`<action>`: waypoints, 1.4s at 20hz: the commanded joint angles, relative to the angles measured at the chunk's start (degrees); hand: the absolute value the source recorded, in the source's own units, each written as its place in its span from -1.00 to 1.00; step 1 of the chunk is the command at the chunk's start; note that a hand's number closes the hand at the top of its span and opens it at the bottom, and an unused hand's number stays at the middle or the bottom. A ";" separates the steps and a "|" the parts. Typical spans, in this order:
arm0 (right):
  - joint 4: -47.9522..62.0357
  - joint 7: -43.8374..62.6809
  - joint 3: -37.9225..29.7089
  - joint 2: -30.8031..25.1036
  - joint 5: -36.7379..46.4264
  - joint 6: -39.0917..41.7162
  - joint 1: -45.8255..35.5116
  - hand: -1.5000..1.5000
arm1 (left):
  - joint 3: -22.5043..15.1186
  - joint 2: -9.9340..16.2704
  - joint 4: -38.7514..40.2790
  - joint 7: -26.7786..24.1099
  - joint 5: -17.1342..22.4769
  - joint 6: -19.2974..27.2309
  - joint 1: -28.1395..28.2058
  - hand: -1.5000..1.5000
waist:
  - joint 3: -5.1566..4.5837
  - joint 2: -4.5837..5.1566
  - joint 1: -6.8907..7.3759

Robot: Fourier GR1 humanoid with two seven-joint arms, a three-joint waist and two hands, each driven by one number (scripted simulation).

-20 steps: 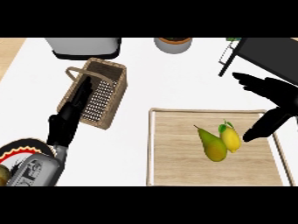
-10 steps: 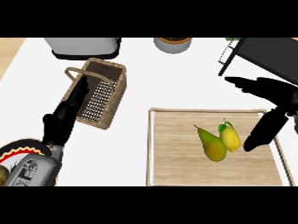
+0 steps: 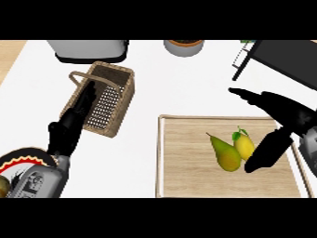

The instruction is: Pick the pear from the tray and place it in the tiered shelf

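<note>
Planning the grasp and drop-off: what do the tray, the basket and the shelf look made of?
Tray: pale wood, matte, with faint grain lines and a raised rim. Basket: brown woven wicker, judging by its open mesh sides. Tiered shelf: thin black bars and a dark flat board, probably painted metal, though the look leaves it open.

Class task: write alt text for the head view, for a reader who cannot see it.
The robot's open right hand hovers beside a pear and a lemon on a wooden tray. Its left hand lies against a wicker basket; the black tiered shelf stands at upper right.

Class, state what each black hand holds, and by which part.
Nothing is held. The right hand is open beside the yellow-green pear; the left hand rests by the wicker basket.
</note>
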 commanded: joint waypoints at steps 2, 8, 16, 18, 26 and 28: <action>-0.54 4.25 0.94 4.96 4.78 -0.12 -0.02 -1.00 | 2.22 -1.46 2.88 -1.07 -0.54 -2.63 -1.54 0.00 | 0.01 0.08 0.01; -0.64 0.54 -1.32 6.92 8.66 1.77 4.47 -1.00 | 2.98 -2.22 -0.62 -2.88 -3.06 -3.13 3.99 0.00 | 0.02 0.03 0.04; -1.39 8.15 -2.04 10.46 8.67 4.67 0.94 -1.00 | 3.91 -4.86 0.69 0.39 -5.67 -2.97 -0.05 0.00 | 0.01 0.02 0.01; 3.31 2.49 -1.74 9.32 11.53 4.93 1.99 -1.00 | 4.51 -5.02 2.96 -3.43 -5.20 -4.30 1.08 0.00 | 0.01 0.10 0.10; 5.82 0.21 1.28 14.36 19.35 4.01 3.41 -1.00 | 4.10 -6.71 -2.18 0.90 -7.86 -3.69 2.89 0.00 | 0.03 0.05 0.21; 3.95 0.25 -2.15 11.82 17.04 8.24 3.71 -1.00 | 6.75 -6.29 2.40 -0.34 -7.34 -5.15 -2.09 0.00 | 0.02 0.08 -0.11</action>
